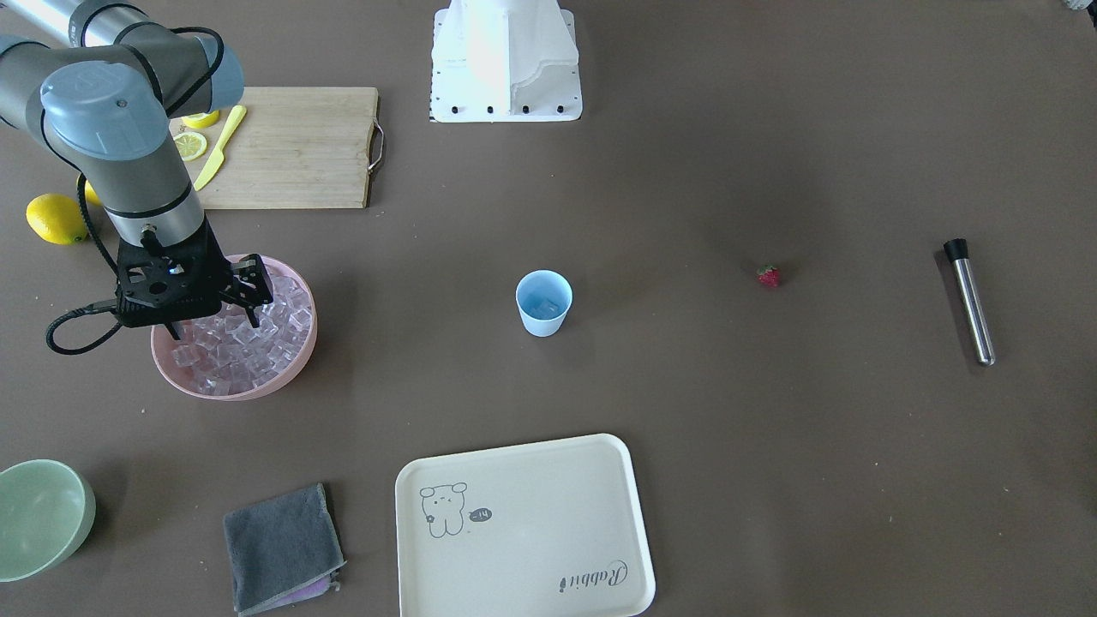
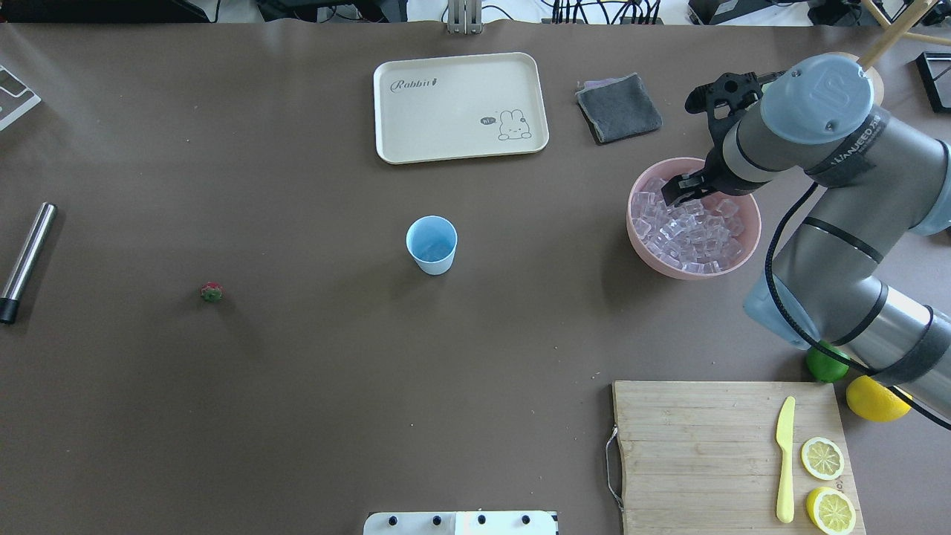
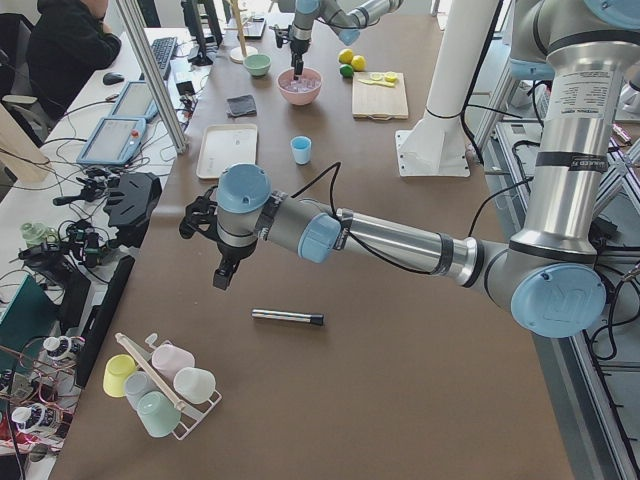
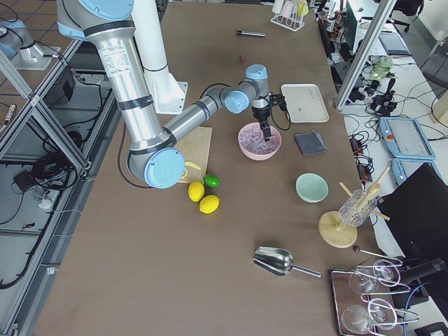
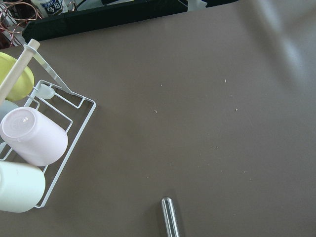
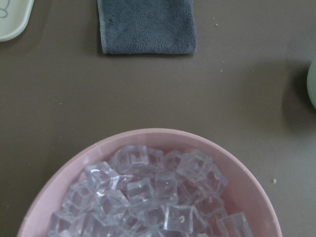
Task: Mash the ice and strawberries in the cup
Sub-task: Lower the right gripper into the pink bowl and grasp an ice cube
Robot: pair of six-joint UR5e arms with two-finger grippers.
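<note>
Seen from across the table (image 1: 728, 446), the right gripper (image 1: 212, 326) hangs over a pink bowl (image 1: 291, 370) heaped with clear ice cubes (image 1: 257, 347). Its two black jaws are spread apart, with the tips low over the top cubes. The light blue cup (image 1: 543, 302) stands upright well apart from those jaws, near the table's middle. The small red strawberry (image 1: 769, 275) lies beyond the cup, farther from the jaws, and a metal stick (image 1: 970, 300) lies farthest of all. From overhead, the arm hides part of the right gripper and only one jaw shows over the bowl; what is inside the cup cannot be made out. From the left end, the left gripper (image 3: 222, 278) points down over bare table with the metal stick near its jaws and the cup well apart; whether these jaws are spread or pressed together cannot be told. From the right end, the right gripper points straight down into the bowl. The left wrist camera shows the stick's rounded end and a wire rack (image 5: 74, 101) holding cups. The right wrist camera shows the ice-filled bowl directly below and a grey cloth (image 6: 146, 24) beyond it.
</note>
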